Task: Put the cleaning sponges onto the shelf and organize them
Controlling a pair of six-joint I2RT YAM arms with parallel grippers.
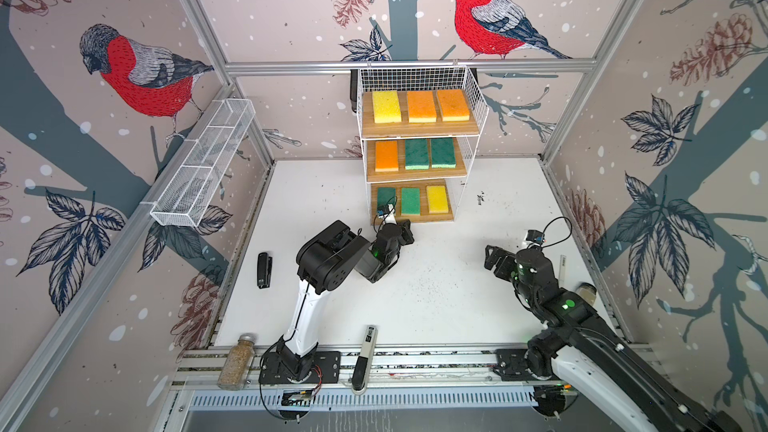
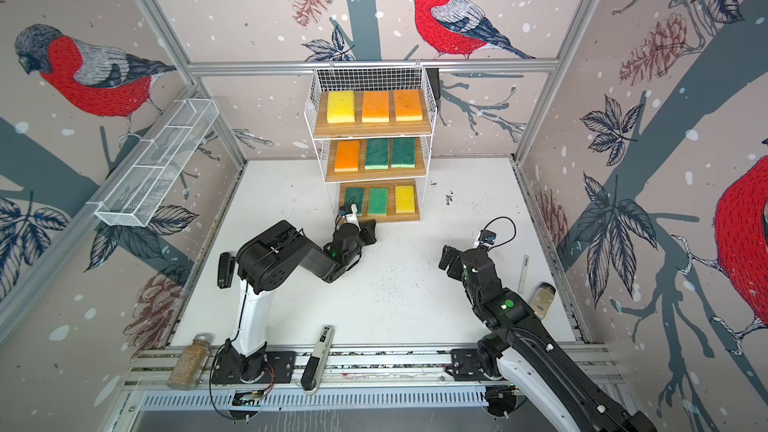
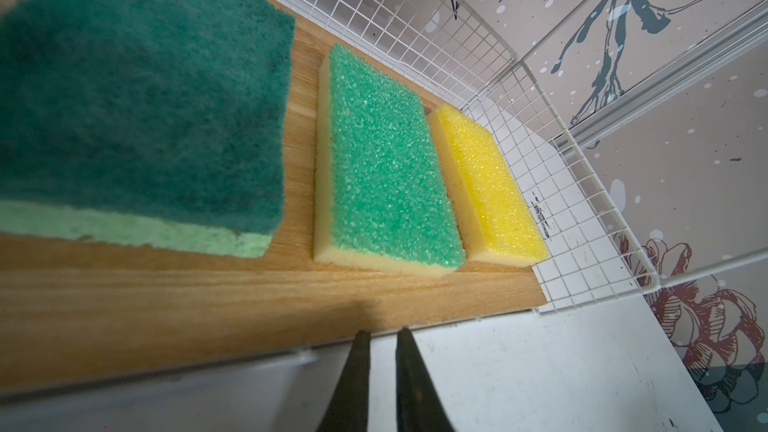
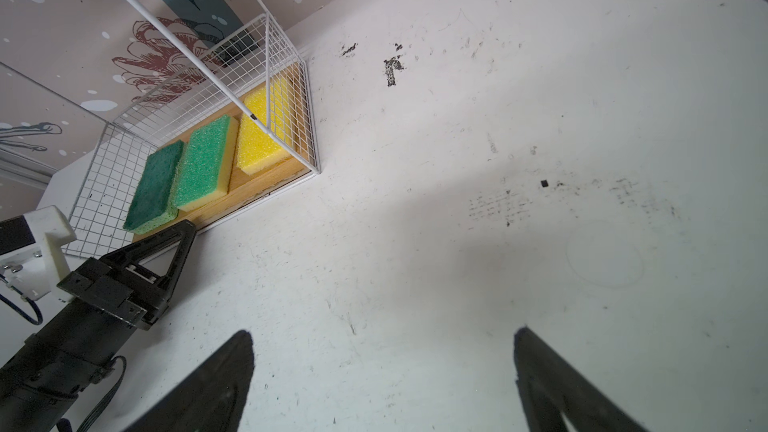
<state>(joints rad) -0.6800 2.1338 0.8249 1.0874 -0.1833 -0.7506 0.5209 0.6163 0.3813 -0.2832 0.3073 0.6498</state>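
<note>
Wood boards and white wire grid walls made up the shelf (image 1: 419,130), which stood in three steps on the white desk (image 1: 415,305). Nine sponges lay flat on it, three to a board, side by side with small gaps. Each was a soft block with square corners.

The shelf's top board held the top yellow sponge (image 1: 386,106) and the orange pair (image 1: 422,106). The middle board held the lone orange sponge (image 1: 387,155) and the fuzzy green pair (image 1: 417,153). On the bottom board lay three more:
- The dark green sponge (image 3: 137,89) had a fuzzy top over pale green foam.
- The light green sponge (image 3: 386,160) had a rough, grainy top over pale yellow foam.
- The bottom yellow sponge (image 3: 486,184) was full of tiny holes and lay next to the wire wall.

The left tool (image 3: 382,332) hung just in front of the shelf's bottom board, near the front ends of the dark green and light green sponges, touching neither. Its two thin black fingers were nearly closed, with nothing between them.

The right tool (image 4: 382,332) was well apart from the shelf, over bare scuffed desk. Its fingers were spread wide and held nothing.
</note>
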